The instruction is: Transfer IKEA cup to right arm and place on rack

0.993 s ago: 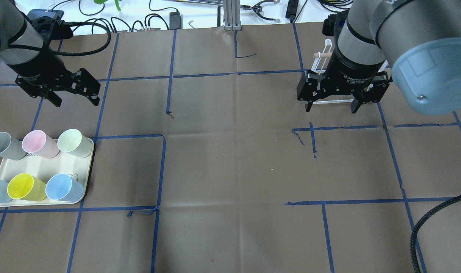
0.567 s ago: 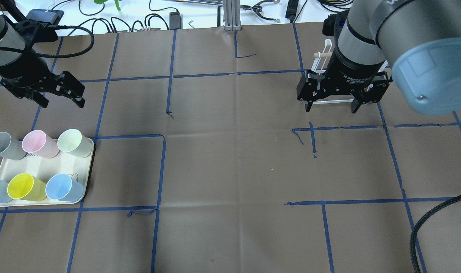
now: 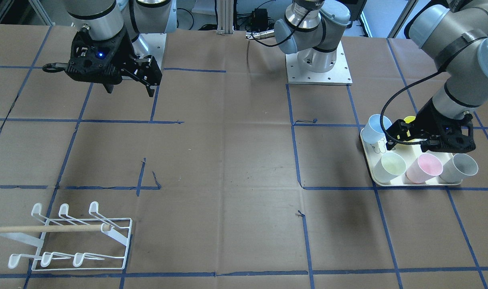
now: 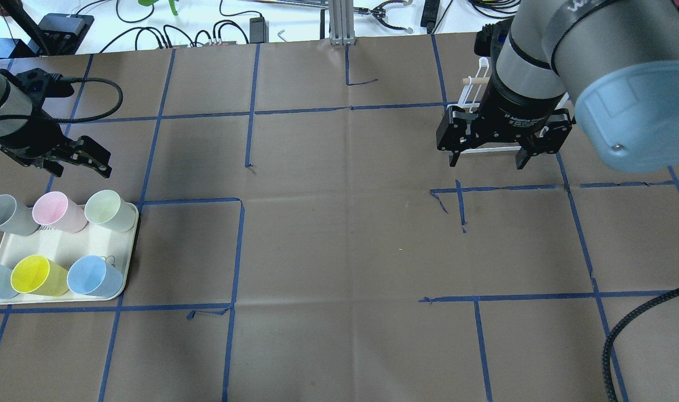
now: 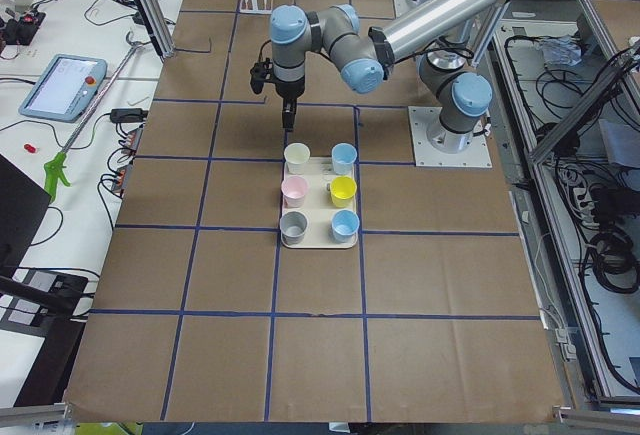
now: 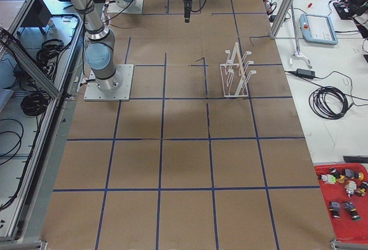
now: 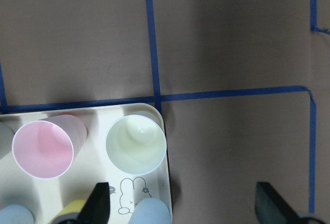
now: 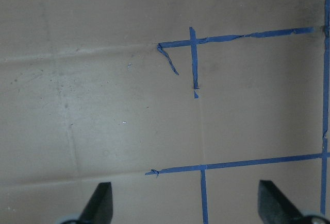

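Several IKEA cups stand on a cream tray (image 4: 66, 245) at the left: grey (image 4: 4, 214), pink (image 4: 57, 211), pale green (image 4: 109, 210), yellow (image 4: 38, 274) and two blue ones (image 4: 94, 275). My left gripper (image 4: 77, 167) is open and empty, raised just beyond the tray's far edge. Its wrist view looks down on the pale green cup (image 7: 136, 144) and pink cup (image 7: 44, 149). My right gripper (image 4: 487, 163) is open and empty, high in front of the white wire rack (image 3: 67, 237), which it partly hides in the overhead view (image 4: 473, 89).
The brown paper table is marked with blue tape lines (image 4: 236, 251). A ribbed black hose (image 4: 624, 329) hangs at the lower right of the overhead view. Cables and tools (image 4: 233, 25) lie beyond the table's far edge. The rack also shows in the exterior right view (image 6: 236, 72).
My left gripper has moved left and nearer to the tray of cups, still open. My right gripper has barely moved.
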You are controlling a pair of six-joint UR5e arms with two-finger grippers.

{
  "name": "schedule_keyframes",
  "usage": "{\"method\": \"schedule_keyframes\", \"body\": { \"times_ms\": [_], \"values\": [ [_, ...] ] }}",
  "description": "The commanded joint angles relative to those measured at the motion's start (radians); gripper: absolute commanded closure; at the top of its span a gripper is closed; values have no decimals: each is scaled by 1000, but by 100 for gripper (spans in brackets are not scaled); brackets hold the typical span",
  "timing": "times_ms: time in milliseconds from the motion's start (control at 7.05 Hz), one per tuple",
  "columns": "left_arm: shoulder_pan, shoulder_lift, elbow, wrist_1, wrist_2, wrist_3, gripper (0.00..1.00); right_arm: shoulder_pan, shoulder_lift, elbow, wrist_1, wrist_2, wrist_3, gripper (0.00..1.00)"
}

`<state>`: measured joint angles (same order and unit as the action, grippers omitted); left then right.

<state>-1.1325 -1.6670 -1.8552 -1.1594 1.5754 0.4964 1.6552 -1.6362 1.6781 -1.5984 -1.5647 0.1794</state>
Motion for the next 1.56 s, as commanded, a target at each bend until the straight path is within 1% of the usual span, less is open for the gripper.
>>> {"method": "schedule_keyframes", "body": {
  "times_ms": [0, 142, 426, 709, 851, 993, 1135, 1277, 1418],
  "values": [
    [3, -39, -106, 171, -2, -2, 1, 0, -1, 0, 0, 0, 0, 0],
    [3, -66, -131, 209, -2, -2, 1, 0, -1, 0, -2, 0, 0, 0],
    [5, -124, -148, 236, 1, -2, 1, 0, -1, 0, 0, 0, -1, 0],
    [11, -134, -163, 233, 3, -5, 1, 0, 1, 0, -2, 0, 0, 0],
    [20, -134, -164, 233, 3, -4, 4, -2, -1, -1, -2, 0, -1, 0],
    [20, -131, -162, 233, 12, -4, 18, 0, 1, 0, -3, 0, 0, 0],
    [20, -131, -162, 233, 35, -5, 47, 0, 1, -1, -8, 5, 3, 0],
    [20, -131, -160, 227, 49, -9, 72, 0, 6, 3, -61, 85, 15, 0],
    [22, -123, -159, 224, 49, -10, 87, 0, 15, 23, -139, 131, 93, 0]
  ]
}}
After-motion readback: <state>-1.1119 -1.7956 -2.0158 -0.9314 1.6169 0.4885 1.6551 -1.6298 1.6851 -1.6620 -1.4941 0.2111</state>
